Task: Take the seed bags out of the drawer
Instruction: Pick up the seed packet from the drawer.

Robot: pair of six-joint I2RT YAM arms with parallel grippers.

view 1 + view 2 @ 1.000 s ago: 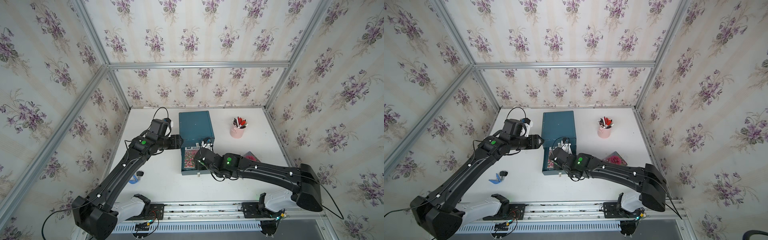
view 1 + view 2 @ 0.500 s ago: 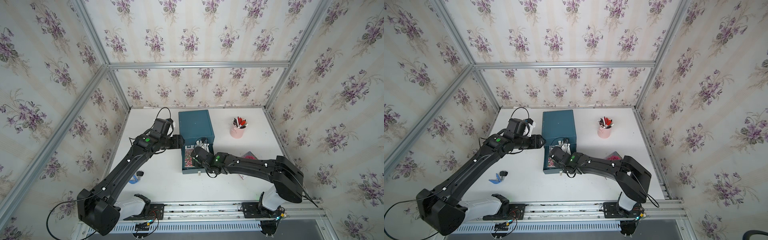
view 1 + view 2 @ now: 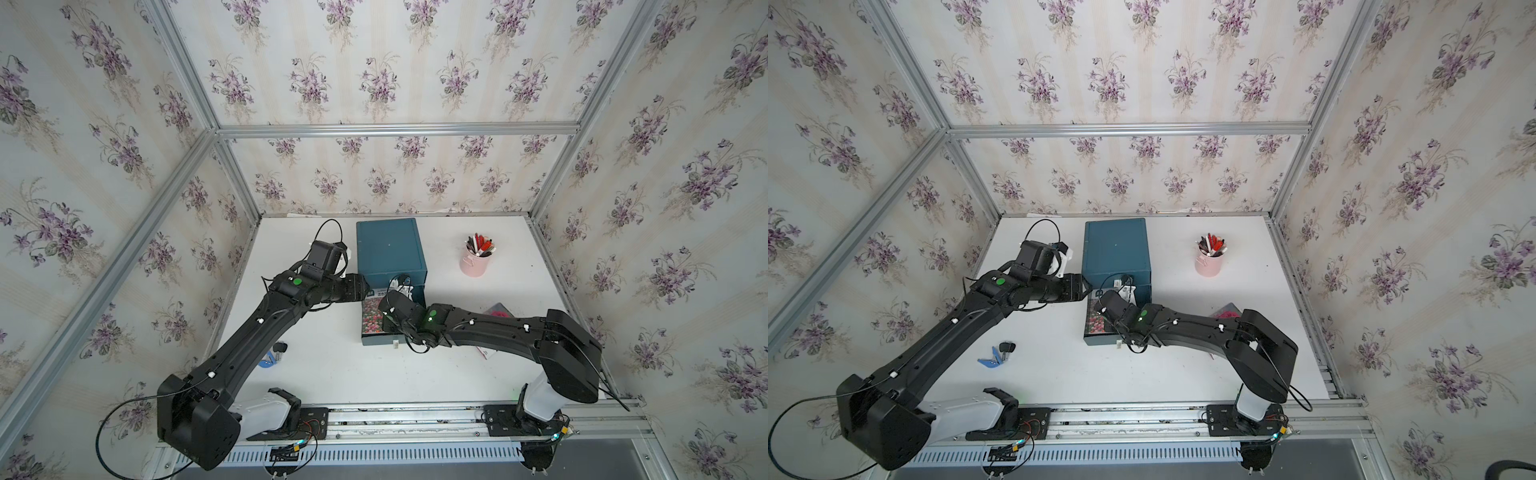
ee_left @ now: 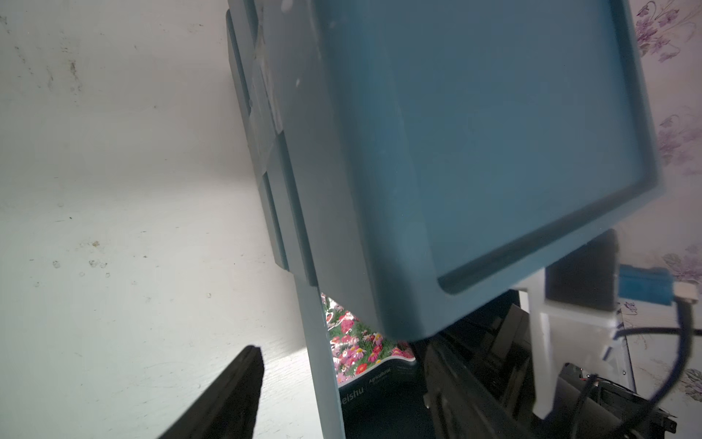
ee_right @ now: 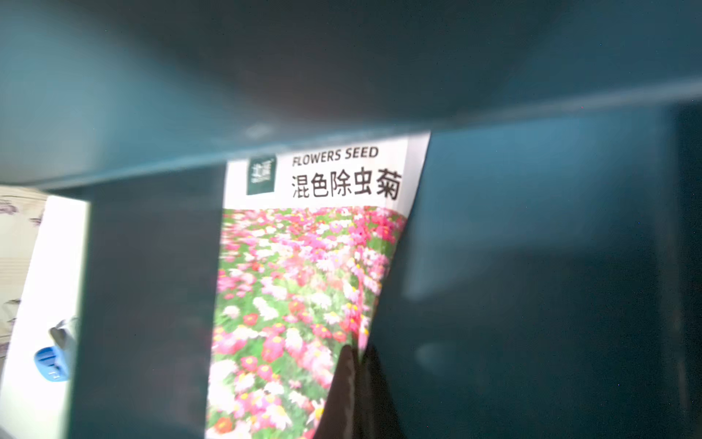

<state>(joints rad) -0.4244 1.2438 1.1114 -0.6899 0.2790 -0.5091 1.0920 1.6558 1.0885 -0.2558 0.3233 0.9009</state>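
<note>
A teal cabinet stands at the back of the table with its bottom drawer pulled out toward me. One of the seed bags, showing a mixed flower field under a white label strip, lies in the drawer. My right gripper reaches into the drawer and is shut on that bag's side edge, which is lifted slightly. My left gripper is open. It hovers by the cabinet's front left corner, higher than the drawer. A pink-flowered seed bag lies on the table behind my right arm, partly hidden.
A pink cup of pens stands at the back right. A blue tool and a black key lie on the table under my left arm. Wallpapered walls with metal frame posts close the table in on three sides.
My right gripper has gone from open to shut on the flower-field bag's edge. Its arm has shifted toward the drawer. The left arm has hardly moved.
</note>
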